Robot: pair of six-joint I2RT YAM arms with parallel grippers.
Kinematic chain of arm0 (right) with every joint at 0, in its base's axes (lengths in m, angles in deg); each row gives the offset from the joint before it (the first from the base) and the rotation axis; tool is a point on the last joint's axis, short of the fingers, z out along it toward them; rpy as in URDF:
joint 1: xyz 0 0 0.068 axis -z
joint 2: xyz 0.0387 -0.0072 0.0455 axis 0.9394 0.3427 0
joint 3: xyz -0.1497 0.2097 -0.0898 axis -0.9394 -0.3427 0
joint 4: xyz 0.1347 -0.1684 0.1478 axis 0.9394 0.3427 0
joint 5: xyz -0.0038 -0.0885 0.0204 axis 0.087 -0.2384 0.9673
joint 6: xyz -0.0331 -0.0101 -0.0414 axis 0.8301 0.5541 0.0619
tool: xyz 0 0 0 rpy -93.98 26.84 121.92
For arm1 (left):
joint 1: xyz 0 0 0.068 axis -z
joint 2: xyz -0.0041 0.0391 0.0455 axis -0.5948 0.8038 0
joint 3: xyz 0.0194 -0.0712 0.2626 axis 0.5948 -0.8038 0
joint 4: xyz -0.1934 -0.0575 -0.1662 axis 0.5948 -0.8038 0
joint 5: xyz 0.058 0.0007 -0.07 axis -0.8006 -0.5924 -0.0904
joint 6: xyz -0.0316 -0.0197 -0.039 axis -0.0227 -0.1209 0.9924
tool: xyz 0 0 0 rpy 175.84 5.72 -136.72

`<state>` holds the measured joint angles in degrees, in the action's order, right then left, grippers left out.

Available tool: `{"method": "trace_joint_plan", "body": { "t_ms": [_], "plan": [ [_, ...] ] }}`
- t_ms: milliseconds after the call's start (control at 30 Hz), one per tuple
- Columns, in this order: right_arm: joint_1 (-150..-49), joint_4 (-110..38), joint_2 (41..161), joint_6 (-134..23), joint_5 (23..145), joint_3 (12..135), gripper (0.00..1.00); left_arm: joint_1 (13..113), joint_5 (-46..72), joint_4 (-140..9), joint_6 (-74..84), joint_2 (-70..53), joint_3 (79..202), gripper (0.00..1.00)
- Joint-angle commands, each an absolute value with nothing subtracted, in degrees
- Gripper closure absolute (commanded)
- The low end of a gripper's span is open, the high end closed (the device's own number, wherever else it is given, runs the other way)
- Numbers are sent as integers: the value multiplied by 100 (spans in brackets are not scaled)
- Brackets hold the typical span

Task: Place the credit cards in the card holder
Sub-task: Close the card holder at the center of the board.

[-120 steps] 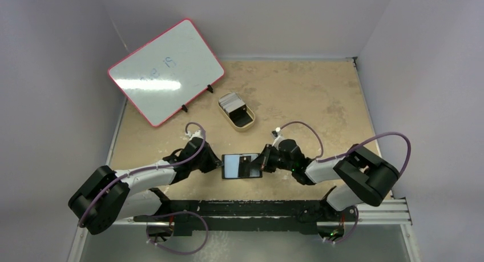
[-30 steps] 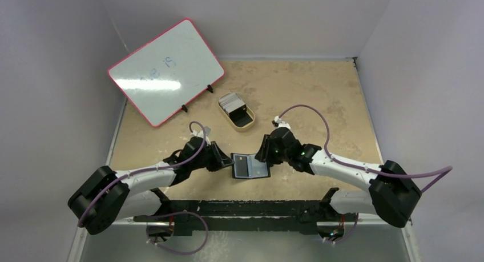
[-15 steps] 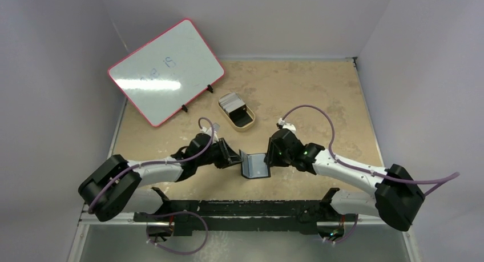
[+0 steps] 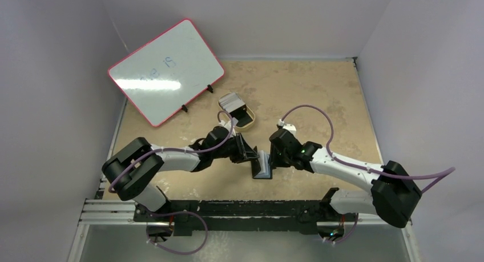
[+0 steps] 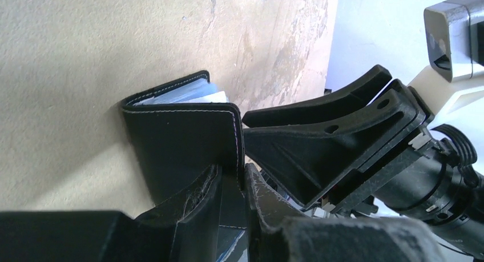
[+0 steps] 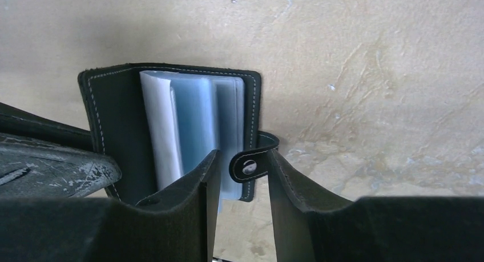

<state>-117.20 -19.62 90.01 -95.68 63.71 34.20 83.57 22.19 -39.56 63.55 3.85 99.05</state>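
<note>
The black card holder (image 4: 262, 168) stands half-folded on the table between both grippers. My left gripper (image 4: 250, 156) is partly open around the edge of its left cover (image 5: 182, 142), which is between the fingers (image 5: 233, 185). In the right wrist view the holder (image 6: 114, 119) shows bluish-grey sleeves inside. My right gripper (image 6: 242, 170) is open and straddles the snap tab (image 6: 250, 165), which touches one finger. The credit cards (image 4: 230, 100) are a whitish stack in the tan tin (image 4: 244, 119), behind the left gripper.
A pink-framed whiteboard (image 4: 165, 71) leans on its stand at the back left. The tin sits just behind the left wrist. Walls close in the table on the left, back and right.
My left gripper has swung right and lifted the holder's left cover, folding the flat wallet about half shut. The right gripper's jaws have opened around the tab side.
</note>
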Motion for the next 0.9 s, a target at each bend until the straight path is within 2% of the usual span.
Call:
{"method": "trace_joint_plan", "body": {
  "t_ms": [0, 167, 433, 633, 867],
  "plan": [
    [-11716, -1626, 8915, -9631, 6030, 3692, 63, 8445, 2217, -3756, 6140, 598, 10266, 79],
    [-11695, -1629, 8879, -9647, 6036, 3636, 64, 8501, 2126, -3907, 6029, 788, 10395, 77],
    [-11672, -1633, 8814, -9670, 6020, 3581, 73, 8577, 1848, -4512, 5718, 803, 10616, 72],
    [-11671, -1703, 8627, -9663, 6050, 3495, 79, 8675, 1283, -5617, 5027, 797, 11084, 75],
    [-11671, -1784, 8461, -9688, 5979, 3403, 87, 8739, 1312, -5792, 4898, 848, 11253, 70]
  ]
}}
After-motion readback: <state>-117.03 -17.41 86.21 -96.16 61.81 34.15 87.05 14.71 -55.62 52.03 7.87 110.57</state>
